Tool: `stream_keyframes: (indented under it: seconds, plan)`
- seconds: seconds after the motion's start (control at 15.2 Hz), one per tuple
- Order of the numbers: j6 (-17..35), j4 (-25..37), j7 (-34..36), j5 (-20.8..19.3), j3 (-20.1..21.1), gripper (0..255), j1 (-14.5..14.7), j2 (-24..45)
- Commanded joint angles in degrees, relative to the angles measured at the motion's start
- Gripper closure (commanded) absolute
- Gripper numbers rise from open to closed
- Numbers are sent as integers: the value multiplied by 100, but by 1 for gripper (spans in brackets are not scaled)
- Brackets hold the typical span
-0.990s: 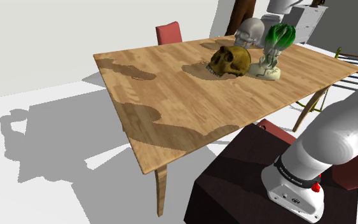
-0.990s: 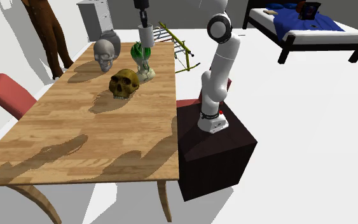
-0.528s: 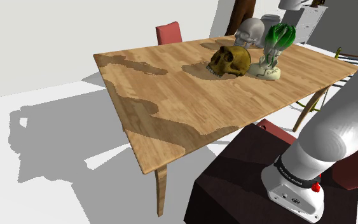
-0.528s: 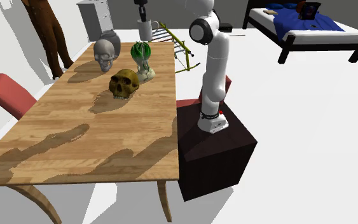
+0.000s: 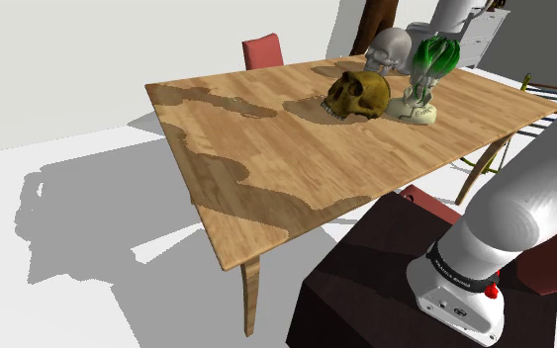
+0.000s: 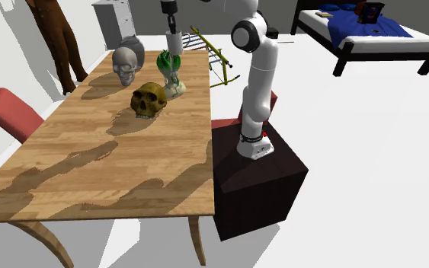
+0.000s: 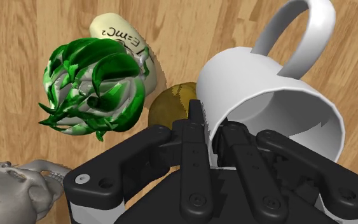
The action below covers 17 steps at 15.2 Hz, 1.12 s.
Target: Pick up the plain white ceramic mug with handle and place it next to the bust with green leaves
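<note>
Mug [image 7: 254,95]: plain white, glossy, smooth round wall. It is off the table [image 6: 113,167], over its far end in the second exterior view, just beyond the bust [image 6: 171,72]. Long axis near upright, slightly tilted, mouth up toward the hand. The loop handle [image 7: 269,35] is on the side turned away from the bust.

Gripper [image 7: 210,130]: black fingers nearly closed, pinching the mug's rim wall, one inside and one outside.

Table: wood planks, warm grain, arm shadow across it.

Bust: pale head capped with curled green leaves, on a cream base lettered "E=mc²".

Gold-brown skull [image 6: 149,99] is just beside the bust. Grey skull [image 6: 125,65] sits near the far corner.

Red chair [image 6: 11,110] is at the table's long edge opposite the dark stand [image 6: 258,175].
</note>
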Motion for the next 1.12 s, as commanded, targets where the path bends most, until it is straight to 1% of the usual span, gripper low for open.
stream_keyframes:
  seconds: [0.0, 0.46, 1.06]
  plan:
    - [203, -309, 61, -65, 38, 255, 27, -127]
    - [823, -1248, 227, -238, 133, 255, 66, -492]
    - [1557, -2252, 368, -377, 188, 255, 62, -796]
